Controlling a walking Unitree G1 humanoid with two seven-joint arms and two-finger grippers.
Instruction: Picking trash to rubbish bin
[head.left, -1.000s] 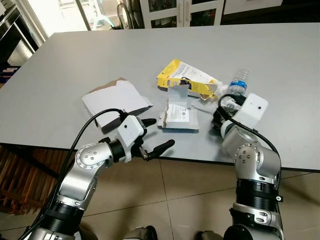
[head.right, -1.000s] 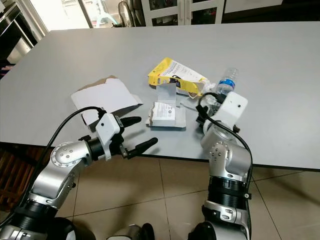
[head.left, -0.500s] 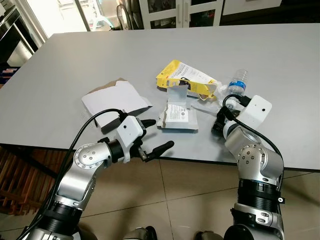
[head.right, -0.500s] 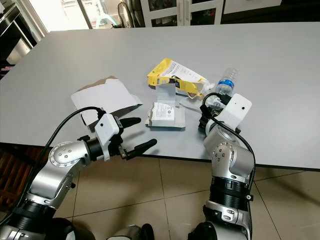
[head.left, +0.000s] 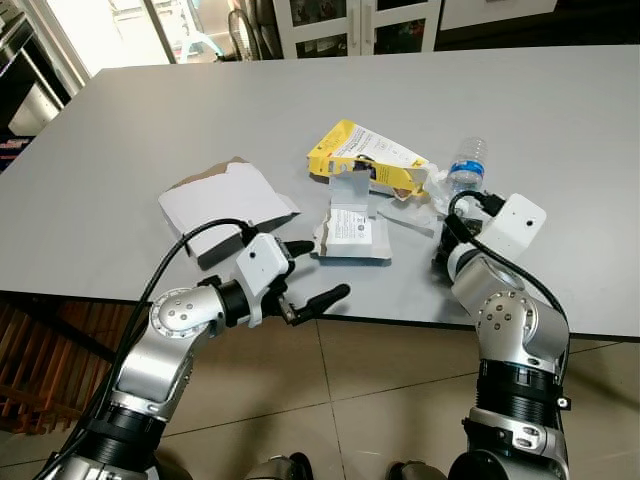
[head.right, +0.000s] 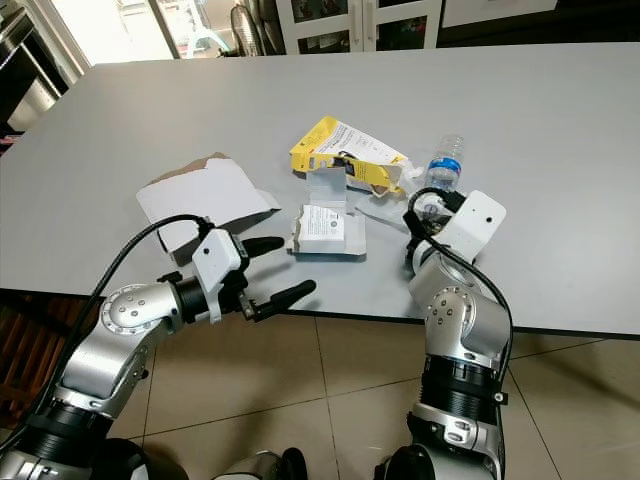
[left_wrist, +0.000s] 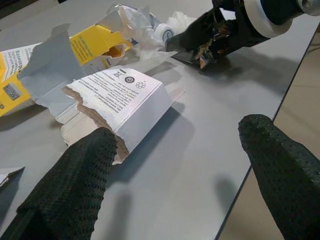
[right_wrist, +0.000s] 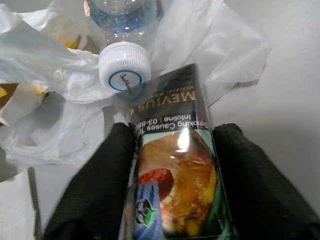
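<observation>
— Trash lies in a loose cluster near the front edge of the grey table (head.left: 130, 120). What sits where?

— Middle of the cluster: a torn white carton (head.left: 352, 231), lying flat with its flap up. Just behind it, a yellow box (head.left: 368, 162), ripped open. Toward the robot's left, just a small gap from the carton, a folded white card sheet (head.left: 225, 200) with a brown torn edge. Toward the right, a clear plastic bottle (head.left: 466, 163) on its side, white cap (right_wrist: 124, 65) pointing at the right gripper, resting on crumpled white plastic wrap (right_wrist: 220, 45).

— Right gripper?

— Right gripper (right_wrist: 172, 165) is at the table's right front, just beside the bottle cap. Its two black fingers (right_wrist: 250, 180) are clamped on a cigarette pack (right_wrist: 175, 165), one on each side (dark top, printed warning text, glossy picture). The pack's far end almost touches the cap; whether it does touch, I cannot tell.

— Left gripper?

— Left gripper (head.left: 310, 270) hangs at the table's front edge, between the card sheet and the white carton, holding nothing. Fingers spread wide apart: one over the tabletop near the carton's torn corner, the other out past the edge, above the tiled floor (head.left: 350, 380).

— Anything between the two grippers?

— Bare grey tabletop, and the carton's shadow.
</observation>
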